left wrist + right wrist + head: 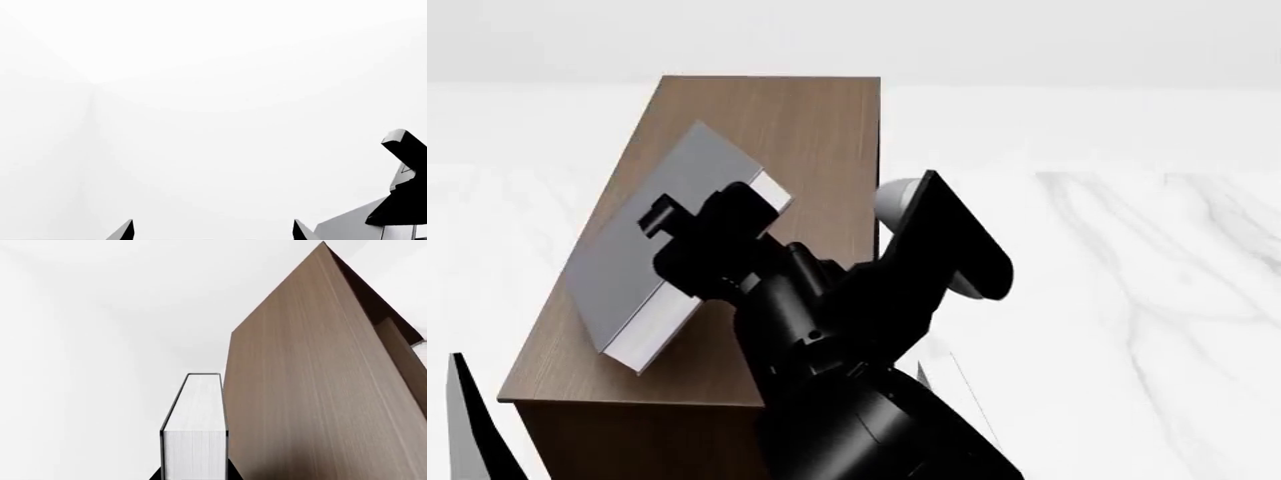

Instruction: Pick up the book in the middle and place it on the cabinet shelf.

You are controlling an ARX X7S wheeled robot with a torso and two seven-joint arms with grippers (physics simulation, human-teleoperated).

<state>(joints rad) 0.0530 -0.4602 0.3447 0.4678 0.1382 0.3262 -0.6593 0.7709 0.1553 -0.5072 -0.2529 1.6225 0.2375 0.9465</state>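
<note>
Grey white-edged book [654,240] over cabinet shelf [814,120]

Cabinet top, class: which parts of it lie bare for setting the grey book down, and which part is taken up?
The cabinet shelf shows bare wood along its far end and right-hand strip. The near-left corner, below the book, is bare too. The middle is crowded: the right claw holds the book tilted over it, the arm covering the near-right part.

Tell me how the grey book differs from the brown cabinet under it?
The book is grey with white page edges; the cabinet is brown wood grain. The book is far smaller than the cabinet top. The book sits skewed and gripped by the right tool; the cabinet stands square on the floor. Both are flat-sided rectangular blocks.
</note>
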